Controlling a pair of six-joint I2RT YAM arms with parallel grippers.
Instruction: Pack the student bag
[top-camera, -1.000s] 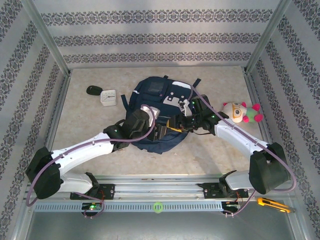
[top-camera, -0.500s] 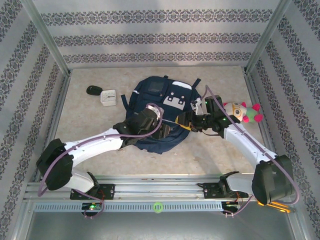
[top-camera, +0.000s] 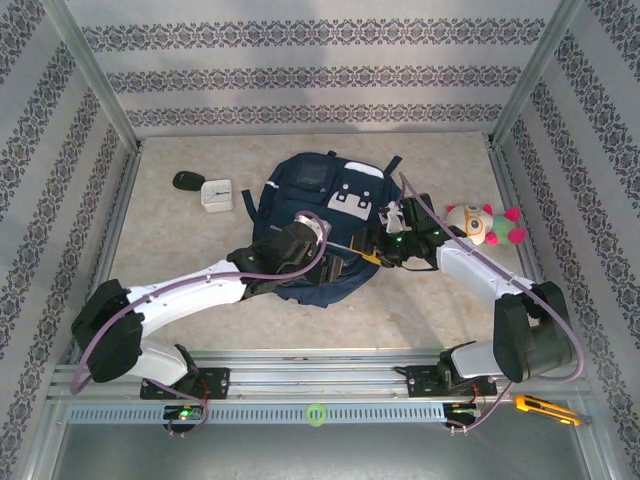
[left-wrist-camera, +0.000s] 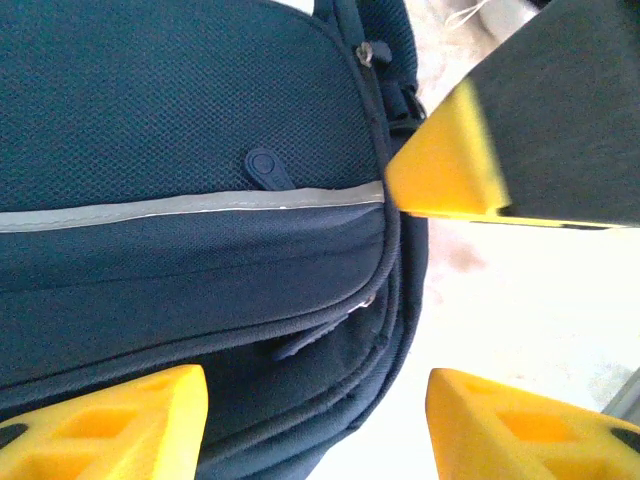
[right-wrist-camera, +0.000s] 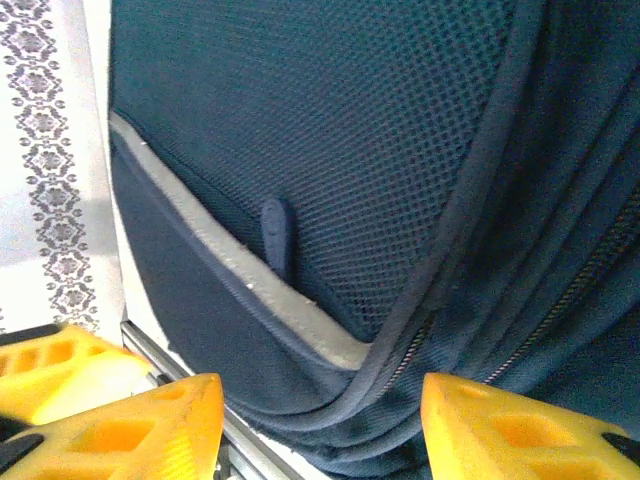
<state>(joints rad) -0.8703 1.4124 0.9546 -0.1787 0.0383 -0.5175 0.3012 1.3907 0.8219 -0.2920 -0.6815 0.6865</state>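
Observation:
The student bag (top-camera: 318, 205), dark navy with grey-white stripes and a pale buckle patch, lies flat mid-table. My left gripper (top-camera: 337, 268) hovers at its near edge, open. In the left wrist view the bag's piped edge and a zip pull (left-wrist-camera: 300, 345) sit between the yellow fingers (left-wrist-camera: 120, 420) without being pinched. From the right, my right gripper (top-camera: 368, 246) meets the bag's near right corner, also open. Its fingers (right-wrist-camera: 520, 430) straddle the bag's mesh pocket corner and grey stripe (right-wrist-camera: 250, 290). The two grippers are close together; the right one's fingertip (left-wrist-camera: 445, 170) shows in the left wrist view.
A plush toy (top-camera: 482, 225) lies right of the bag, just behind the right forearm. A white clock (top-camera: 216, 194) and a small black object (top-camera: 186, 180) sit at the back left. A yellow utility knife (top-camera: 545, 408) rests on the front rail. Patterned walls enclose the table.
The right gripper drew back to the right, then returned to the bag's near right corner, its jaws wider apart. The left gripper shifted right along the bag's near edge.

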